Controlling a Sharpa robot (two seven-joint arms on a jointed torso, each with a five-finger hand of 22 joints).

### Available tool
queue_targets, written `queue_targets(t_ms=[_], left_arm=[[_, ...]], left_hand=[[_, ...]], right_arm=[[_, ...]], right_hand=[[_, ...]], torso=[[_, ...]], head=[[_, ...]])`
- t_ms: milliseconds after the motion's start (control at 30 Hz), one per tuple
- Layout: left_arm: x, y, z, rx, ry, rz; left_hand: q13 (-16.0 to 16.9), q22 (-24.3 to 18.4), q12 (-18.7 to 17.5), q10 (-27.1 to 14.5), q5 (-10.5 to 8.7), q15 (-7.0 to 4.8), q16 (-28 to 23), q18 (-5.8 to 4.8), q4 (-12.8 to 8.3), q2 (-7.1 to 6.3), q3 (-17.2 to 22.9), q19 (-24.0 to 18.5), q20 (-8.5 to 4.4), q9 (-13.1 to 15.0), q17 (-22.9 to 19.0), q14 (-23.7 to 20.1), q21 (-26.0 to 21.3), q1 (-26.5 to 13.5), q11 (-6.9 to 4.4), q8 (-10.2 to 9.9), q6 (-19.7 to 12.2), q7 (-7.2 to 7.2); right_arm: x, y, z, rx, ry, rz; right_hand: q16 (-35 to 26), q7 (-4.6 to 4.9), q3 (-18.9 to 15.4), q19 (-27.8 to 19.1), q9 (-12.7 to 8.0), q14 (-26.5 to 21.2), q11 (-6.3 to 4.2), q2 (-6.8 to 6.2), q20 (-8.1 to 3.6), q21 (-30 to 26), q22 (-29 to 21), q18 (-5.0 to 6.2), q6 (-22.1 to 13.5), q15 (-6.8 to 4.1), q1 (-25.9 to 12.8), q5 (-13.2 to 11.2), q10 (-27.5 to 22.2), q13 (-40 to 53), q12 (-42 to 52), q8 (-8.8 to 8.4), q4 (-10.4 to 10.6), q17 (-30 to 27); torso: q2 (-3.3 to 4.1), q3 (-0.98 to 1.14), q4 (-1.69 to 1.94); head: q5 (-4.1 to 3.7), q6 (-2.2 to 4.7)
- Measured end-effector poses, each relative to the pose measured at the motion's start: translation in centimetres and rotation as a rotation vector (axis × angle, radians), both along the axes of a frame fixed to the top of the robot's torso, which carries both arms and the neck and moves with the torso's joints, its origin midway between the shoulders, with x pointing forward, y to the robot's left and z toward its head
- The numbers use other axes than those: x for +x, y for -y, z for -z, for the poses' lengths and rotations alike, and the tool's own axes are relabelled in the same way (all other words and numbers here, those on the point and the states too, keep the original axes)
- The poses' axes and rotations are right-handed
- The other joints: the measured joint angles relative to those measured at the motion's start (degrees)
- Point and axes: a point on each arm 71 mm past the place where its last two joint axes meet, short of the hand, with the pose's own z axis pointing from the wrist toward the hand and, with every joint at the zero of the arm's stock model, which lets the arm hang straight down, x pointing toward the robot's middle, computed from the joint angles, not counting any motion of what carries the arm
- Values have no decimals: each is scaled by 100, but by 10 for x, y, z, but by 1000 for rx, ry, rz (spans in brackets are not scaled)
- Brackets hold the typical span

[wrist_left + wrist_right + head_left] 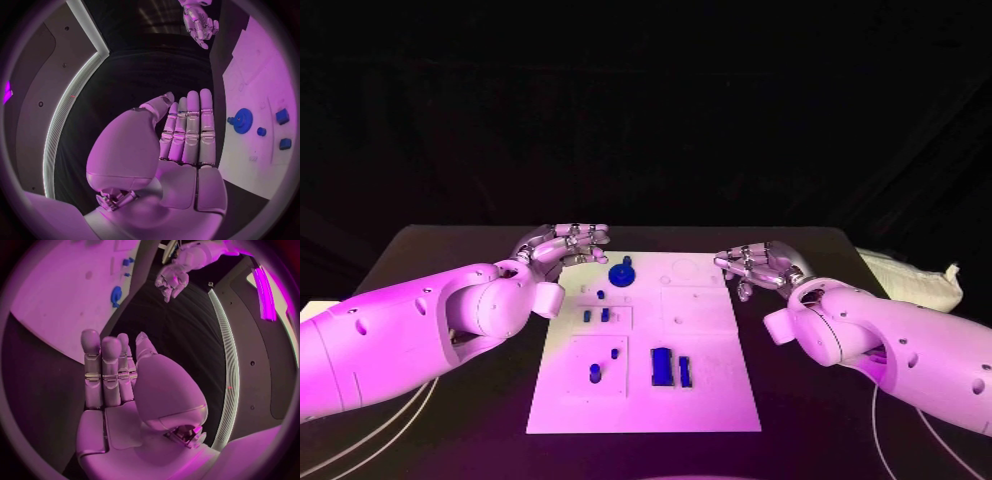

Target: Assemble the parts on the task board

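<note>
I have both hands up at the far end of the task board [646,400], one off each far corner, and neither one carries anything. My left hand [565,243] sits just off the board's far left corner; from its wrist camera I see the fingers [190,130] straight and laid side by side, thumb tucked in close beside them, palm bare. My right hand [762,265] hangs off the far right corner in the same flat pose, fingers [103,370] pressed together with nothing between them. Parked this way, I judge, they leave the head camera a clean look at the plate. The parts are spread over the board's left half: a blue gear [622,272] near the far edge, closest to my left hand, three small blue pieces [596,316] just nearer, two short pegs [604,362] in the near left panel, and two upright blue blocks [669,367] toward the middle near the close edge. Whether these pieces already sit in their final seats or wait to be moved, I cannot tell from here, so this could be a rest pose at either end of the job.
</note>
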Motion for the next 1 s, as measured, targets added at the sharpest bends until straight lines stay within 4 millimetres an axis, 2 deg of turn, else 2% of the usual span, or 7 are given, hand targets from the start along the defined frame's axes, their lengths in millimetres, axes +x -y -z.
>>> queue_targets(t_ms=[67, 167, 300, 433, 633, 900, 1000], left_arm=[[4, -2, 4, -2, 3, -29], [11, -3, 11, -11, 7, -77], [19, -3, 19, -24, 12, -129], [24, -4, 22, -31, 19, -163], [21, -3, 23, -29, 14, -162], [5, 11, 18, -12, 22, -163], [-5, 19, 16, 11, 36, -176]], left_hand=[[-92, -184, -124, -110, 0, 101, -542, 1, 38, -7, 31, -261, 82, -6, -253, -160, -263, -56, 31, -9, -62, -8], [-287, -677, -361, -157, 0, 328, -1441, -1, 291, -48, -145, -746, 300, -13, -663, -395, -876, -326, 92, -167, -159, -190], [-375, -1443, -782, -232, 0, 420, -2293, 69, 470, -8, -635, -1066, 594, -13, -1135, -531, -1591, -324, 231, -420, -190, -345], [-387, -1841, -980, -223, 0, 469, -2626, 96, 493, 113, -909, -1054, 644, -22, -1341, -406, -1818, -237, 282, -506, -191, -371], [-587, -2304, -1131, -1356, -125, 314, -2837, -46, 296, 393, -1190, -1909, 353, -229, -1494, -1446, -1984, -1703, 106, -728, -1267, -490], [-702, -2840, -1514, -2716, -514, -38, -3072, -223, 197, 556, -1543, -2951, 3, -348, -1879, -2706, -2341, -3478, -132, -827, -2556, -874], [-713, -2990, -1587, -3097, -585, -156, -3210, -293, 180, 577, -1638, -3245, -96, -357, -1959, -3061, -2451, -3978, -290, -830, -2919, -950]], right_arm=[[9, 0, 3, 63, 8, 26], [21, -2, 7, 150, 21, 56], [32, -3, 14, 224, 37, 77], [38, -7, 16, 264, 53, 74], [35, -8, 14, 254, 51, 69], [20, -39, -7, 259, 73, 23], [12, -50, -18, 268, 92, 26]], right_hand=[[-974, 125, 56, -476, -168, -607, 197, 27, 151, -777, -538, -1, -403, 187, 150, -73, -319, -554, -531, 0, -56, -607], [-2351, 271, 159, -1020, -350, -1299, 384, 69, 419, -1900, -1320, -1, -351, 498, 257, -191, -419, -1481, -1124, -18, -154, -1540], [-3390, 266, 267, -859, -689, -1154, 413, 72, 697, -2859, -2154, 47, -64, 631, 259, -329, -44, -2657, -1591, -56, -300, -2519], [-3750, 239, 320, -591, -937, -971, 420, 68, 680, -3229, -2536, 47, -26, 640, 80, -330, 97, -3220, -1731, -56, -492, -2965], [-3900, 25, 468, -1713, -1157, -2209, 278, -135, 448, -3496, -2921, -96, -1068, 371, -1567, -563, -1139, -3471, -1960, -244, -719, -3248], [-4286, -232, 537, -3053, -1403, -3689, -71, -258, 177, -3795, -3354, -272, -2309, 137, -3481, -838, -2603, -3730, -2062, -332, -820, -3552], [-4330, -304, 561, -3434, -1488, -4110, -182, -274, 100, -3880, -3478, -323, -2663, 106, -4027, -871, -3021, -3804, -2062, -354, -844, -3640]], torso=[[-63, -4, -19], [-132, -3, -43], [-228, 7, -60], [-270, 31, -68], [-272, 55, -51], [-323, 242, 72], [-332, 274, 94]], head=[[19, 109], [24, 222], [-7, 357], [-35, 489], [-10, 496], [83, 675], [92, 695]])
